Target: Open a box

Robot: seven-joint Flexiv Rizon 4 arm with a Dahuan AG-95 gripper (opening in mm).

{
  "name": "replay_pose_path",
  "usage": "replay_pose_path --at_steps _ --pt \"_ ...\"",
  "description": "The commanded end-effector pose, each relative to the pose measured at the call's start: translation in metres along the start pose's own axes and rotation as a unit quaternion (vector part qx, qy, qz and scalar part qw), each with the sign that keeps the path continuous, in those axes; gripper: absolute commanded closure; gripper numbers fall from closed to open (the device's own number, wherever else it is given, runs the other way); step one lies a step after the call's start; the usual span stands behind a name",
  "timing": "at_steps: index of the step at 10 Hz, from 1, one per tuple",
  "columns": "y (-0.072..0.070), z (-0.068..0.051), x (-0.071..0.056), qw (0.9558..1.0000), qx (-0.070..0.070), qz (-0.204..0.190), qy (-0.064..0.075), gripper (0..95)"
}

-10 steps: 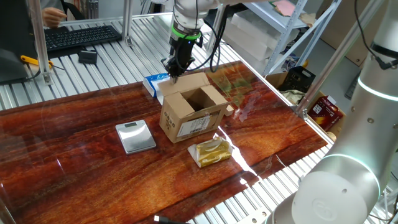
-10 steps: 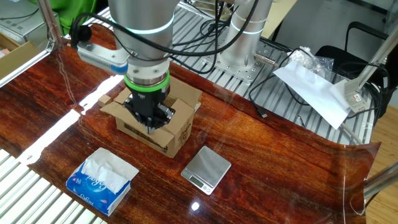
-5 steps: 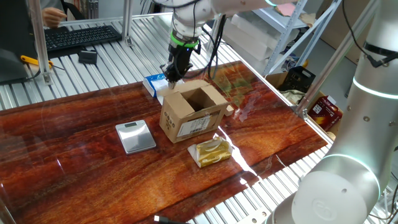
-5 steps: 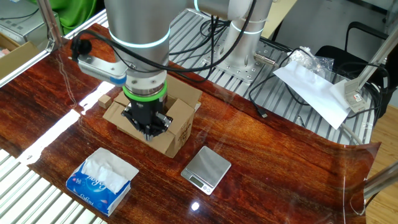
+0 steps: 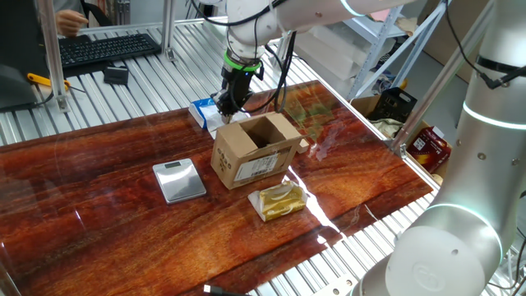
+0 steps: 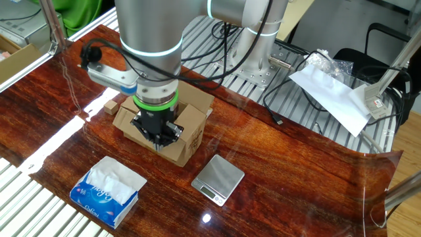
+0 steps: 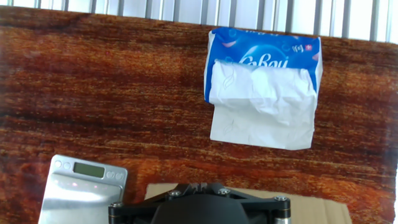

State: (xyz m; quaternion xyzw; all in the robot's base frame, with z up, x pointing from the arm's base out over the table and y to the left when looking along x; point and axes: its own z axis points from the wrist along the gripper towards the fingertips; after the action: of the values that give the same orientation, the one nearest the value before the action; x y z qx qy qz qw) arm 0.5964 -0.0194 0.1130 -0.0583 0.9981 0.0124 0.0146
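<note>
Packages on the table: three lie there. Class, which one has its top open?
The brown cardboard box: its flaps are folded outward, showing a dark hollow inside. The blue-and-white tissue packet and the gold foil pack lie flat.

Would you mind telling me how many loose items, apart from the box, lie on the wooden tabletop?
4: a tissue pack behind the box, a small scale to its left, a gold foil pack in front, a small block to its right. Others may be hidden behind the arm.

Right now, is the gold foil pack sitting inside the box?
No, the gold foil pack lies on the table beside the box, whose open interior looks empty.
</note>
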Motion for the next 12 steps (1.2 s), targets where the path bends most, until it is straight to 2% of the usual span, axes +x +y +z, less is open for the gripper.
replay_pose_path --at_steps 1,4,7,9,12 --pt "0.000 -0.001 0.002 1.0000 0.002 -0.002 0.003 95.0" --pt "-0.001 -0.001 0.002 1.0000 0.001 0.000 0.002 95.0" --pt "-0.001 -0.016 -0.006 0.9999 -0.007 0.010 0.011 95.0" --pt "-0.001 -0.032 -0.009 0.9996 -0.018 0.013 0.018 95.0" --pt "-0.002 -0.046 -0.010 0.9994 -0.016 0.006 0.029 95.0"
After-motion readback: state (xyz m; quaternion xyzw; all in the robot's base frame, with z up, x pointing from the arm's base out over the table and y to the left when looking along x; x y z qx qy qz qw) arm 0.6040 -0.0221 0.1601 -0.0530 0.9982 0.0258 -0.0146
